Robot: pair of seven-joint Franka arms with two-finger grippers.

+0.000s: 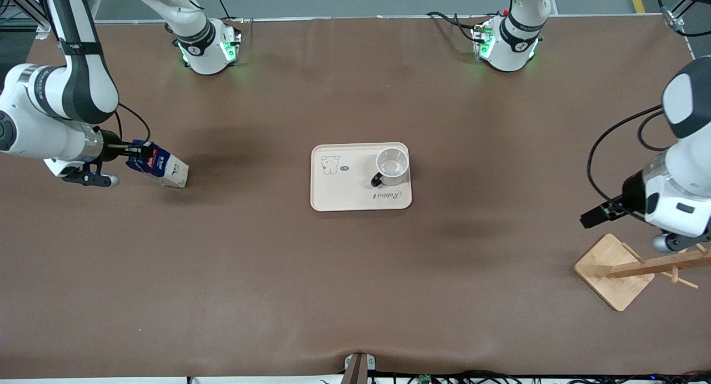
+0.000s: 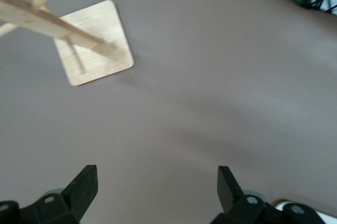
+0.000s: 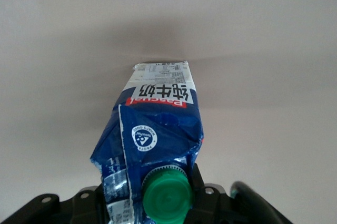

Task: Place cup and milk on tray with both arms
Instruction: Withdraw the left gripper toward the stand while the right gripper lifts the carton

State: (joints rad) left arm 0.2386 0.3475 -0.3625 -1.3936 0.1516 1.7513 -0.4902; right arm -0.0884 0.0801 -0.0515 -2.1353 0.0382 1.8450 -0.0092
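Pinching the blue top of the milk (image 1: pixel 158 168) tight, my right gripper (image 1: pixel 132 152) sits well apart from the tray (image 1: pixel 333 198), toward the right arm's end, while the cup (image 1: pixel 392 165) stands on it and my left gripper (image 1: pixel 595 214) waits open.

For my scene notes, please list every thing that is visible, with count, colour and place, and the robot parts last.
tray: one, cream, middle of the table.
cup: one, white with a black handle, upright on the tray, at the corner toward the left arm's end.
milk carton: one, dark blue top, green cap, beige lower part, tilted, toward the right arm's end of the table.
wooden rack: one, light wood, square base, toward the left arm's end, nearer the front camera than the tray.
table: one, brown.
right gripper: one, black, jaws shut on the carton's top.
left gripper: one, black, jaws open, empty, above the table beside the rack.
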